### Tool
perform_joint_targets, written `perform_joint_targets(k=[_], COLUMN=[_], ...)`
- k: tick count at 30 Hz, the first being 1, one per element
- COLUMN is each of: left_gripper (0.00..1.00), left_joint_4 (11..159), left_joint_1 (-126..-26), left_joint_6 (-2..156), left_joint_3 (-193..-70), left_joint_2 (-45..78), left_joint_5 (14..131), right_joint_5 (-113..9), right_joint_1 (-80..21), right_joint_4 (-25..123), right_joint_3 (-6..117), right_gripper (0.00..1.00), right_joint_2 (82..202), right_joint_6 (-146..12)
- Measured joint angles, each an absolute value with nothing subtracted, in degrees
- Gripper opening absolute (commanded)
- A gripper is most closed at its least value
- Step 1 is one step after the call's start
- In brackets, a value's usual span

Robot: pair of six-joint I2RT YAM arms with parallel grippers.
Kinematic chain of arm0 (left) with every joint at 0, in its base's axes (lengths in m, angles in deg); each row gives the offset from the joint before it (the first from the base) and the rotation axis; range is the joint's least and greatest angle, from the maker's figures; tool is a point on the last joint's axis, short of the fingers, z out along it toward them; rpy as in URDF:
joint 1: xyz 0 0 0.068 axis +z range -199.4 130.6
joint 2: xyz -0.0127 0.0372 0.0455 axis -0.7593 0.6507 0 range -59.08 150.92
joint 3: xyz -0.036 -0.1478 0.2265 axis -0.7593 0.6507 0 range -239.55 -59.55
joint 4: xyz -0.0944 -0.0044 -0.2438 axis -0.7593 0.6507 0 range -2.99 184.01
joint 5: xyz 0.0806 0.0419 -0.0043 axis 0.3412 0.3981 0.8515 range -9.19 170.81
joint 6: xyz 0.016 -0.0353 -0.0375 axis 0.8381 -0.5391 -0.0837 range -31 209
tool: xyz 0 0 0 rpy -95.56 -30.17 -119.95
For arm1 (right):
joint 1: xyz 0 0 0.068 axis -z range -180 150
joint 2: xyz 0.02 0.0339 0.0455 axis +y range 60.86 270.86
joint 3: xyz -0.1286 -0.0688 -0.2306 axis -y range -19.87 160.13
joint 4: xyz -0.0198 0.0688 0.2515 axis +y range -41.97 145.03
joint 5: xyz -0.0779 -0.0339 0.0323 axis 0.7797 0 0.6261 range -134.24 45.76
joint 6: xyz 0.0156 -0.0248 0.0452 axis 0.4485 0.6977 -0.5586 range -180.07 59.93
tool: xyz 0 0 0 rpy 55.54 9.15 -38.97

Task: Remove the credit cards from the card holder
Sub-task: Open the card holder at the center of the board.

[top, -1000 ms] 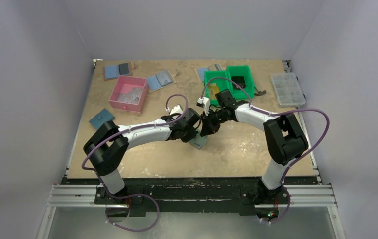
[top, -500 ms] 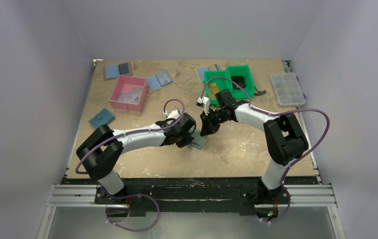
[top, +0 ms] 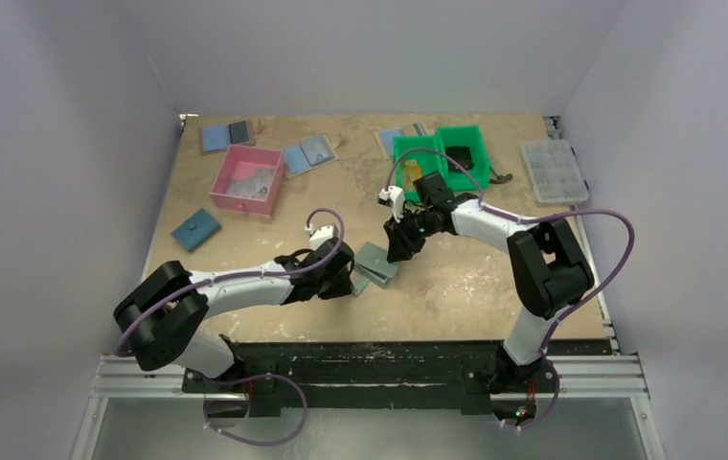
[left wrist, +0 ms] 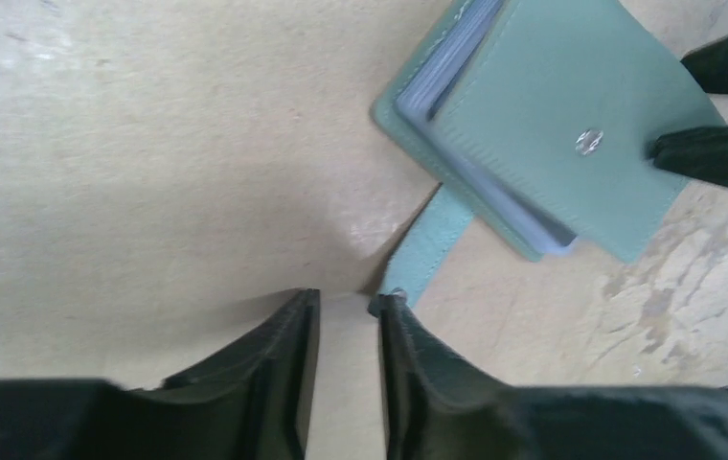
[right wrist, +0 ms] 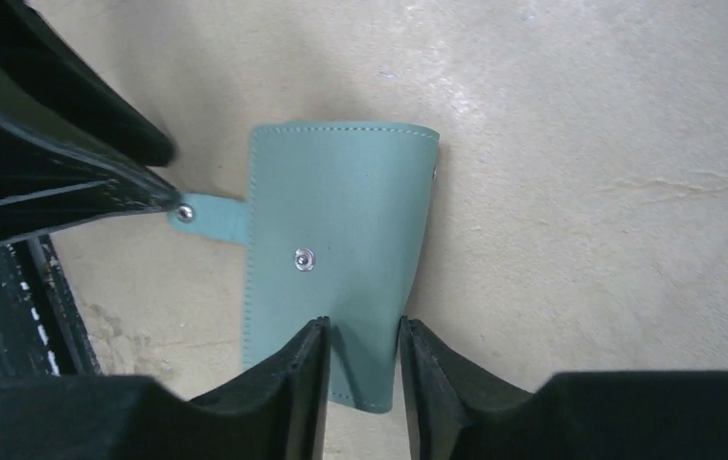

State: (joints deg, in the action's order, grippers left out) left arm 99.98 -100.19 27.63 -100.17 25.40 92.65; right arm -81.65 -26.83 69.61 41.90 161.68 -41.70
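The card holder (top: pixel 376 262) lies on the table with its cover partly raised, grey-green side up, with a snap stud (right wrist: pixel 304 259) on its cover. Its strap (left wrist: pixel 432 244) sticks out toward my left gripper (left wrist: pixel 346 299), which is open a narrow gap with only bare table between the fingers. The strap's tip touches the right fingertip (left wrist: pixel 391 309). My right gripper (right wrist: pixel 360 331) hovers open over the holder's opposite edge (right wrist: pixel 365 383), fingers apart above the cover. No credit cards show; only pale edges (left wrist: pixel 456 105) sit between the covers.
A pink bin (top: pixel 245 179) stands at back left, green bins (top: pixel 440 158) at back centre, a clear compartment box (top: pixel 554 171) at back right. A dark blue wallet (top: pixel 195 229) lies left. Blue-grey folders (top: pixel 307 153) lie along the back.
My left arm drew back toward the near left and its jaws opened off the strap. The right jaws widened. The holder now lies between the two grippers.
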Motion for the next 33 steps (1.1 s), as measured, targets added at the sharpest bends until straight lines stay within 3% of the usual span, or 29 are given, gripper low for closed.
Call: perform_joint_targets(k=[2, 5, 10, 20, 33], left_gripper=[0.43, 0.48, 0.57, 0.63, 0.67], left_joint_4=[100.35, 101.03, 101.23, 96.09, 89.12], left_joint_1=[-100.19, -100.17, -100.04, -95.10, -91.80], left_joint_6=[29.32, 31.50, 35.04, 42.52, 55.87], left_joint_3=[-98.75, -98.29, -98.29, -98.20, -99.47], left_joint_2=[23.44, 21.10, 16.81, 8.07, 6.76], left_joint_5=[93.52, 94.66, 95.09, 88.60, 81.63], right_joint_5=[-79.97, -77.39, -74.24, -82.66, -95.47], right_joint_1=[-26.83, -26.83, -26.61, -22.74, -14.61], right_joint_4=[69.53, 69.44, 69.40, 75.86, 86.53], right_joint_3=[41.90, 41.90, 41.90, 41.93, 41.75], right_gripper=[0.58, 0.68, 0.76, 0.77, 0.79], right_joint_2=[161.65, 161.17, 156.69, 149.04, 137.41], right_joint_6=[-41.53, -41.35, -40.52, -28.57, -13.90])
